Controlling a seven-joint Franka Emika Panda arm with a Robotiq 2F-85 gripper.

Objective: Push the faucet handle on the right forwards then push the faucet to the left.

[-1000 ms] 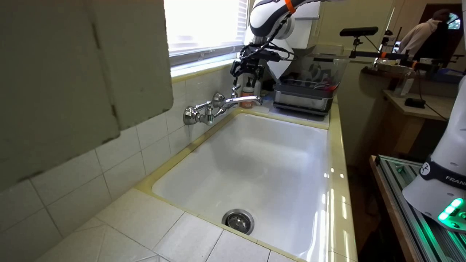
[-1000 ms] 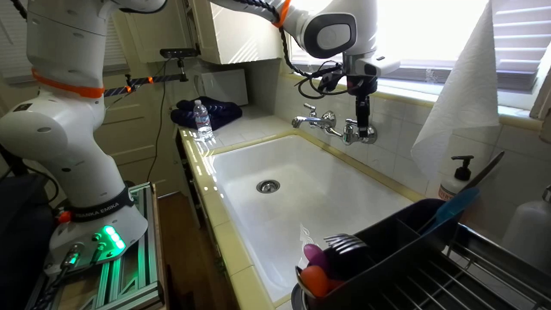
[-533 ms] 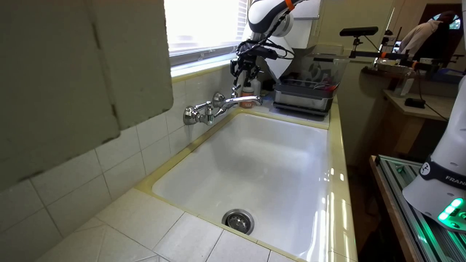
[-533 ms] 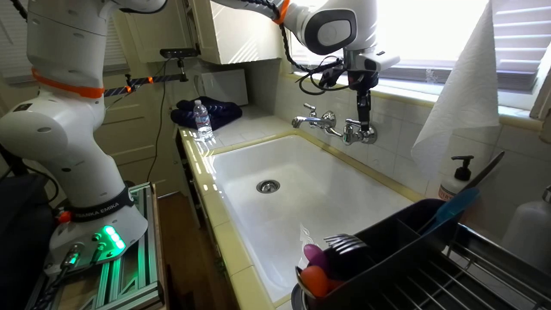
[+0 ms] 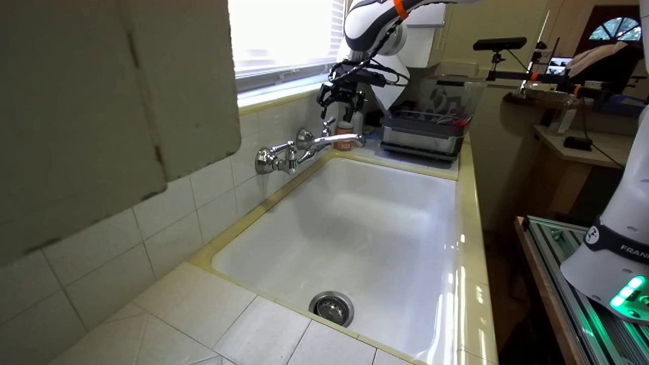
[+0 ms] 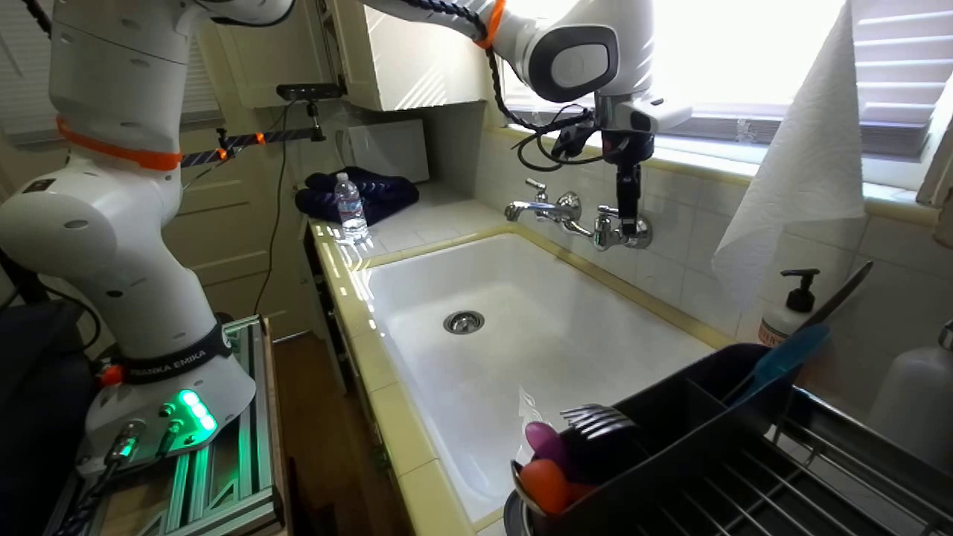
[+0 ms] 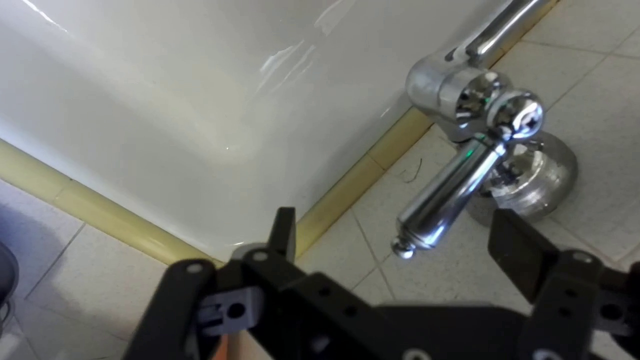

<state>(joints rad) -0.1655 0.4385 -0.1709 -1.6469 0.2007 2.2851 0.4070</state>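
The chrome right faucet handle [image 7: 452, 192] points down-left in the wrist view, its ball tip between the open jaws and apart from both. My gripper [image 7: 395, 225] is open and holds nothing. In an exterior view the black gripper [image 6: 629, 227] points down, its fingertips just beside the right handle [image 6: 607, 212]; whether they touch is unclear there. In an exterior view the gripper [image 5: 336, 116] is right above the far handle [image 5: 328, 123]. The chrome faucet spout [image 6: 528, 210] reaches out over the sink edge; it also shows in an exterior view [image 5: 340, 138].
The white sink [image 6: 514, 350] lies below the faucet, with the tiled wall [image 6: 670, 260] behind. A soap bottle [image 6: 778, 320], a hanging paper towel [image 6: 797, 171] and a dish rack [image 6: 737, 476] with utensils stand beyond the right handle. The window sill [image 5: 284, 96] is above.
My gripper has shifted only slightly, a little towards the wall and the handle. The faucet handles and spout have not visibly moved. A person in the background has moved.
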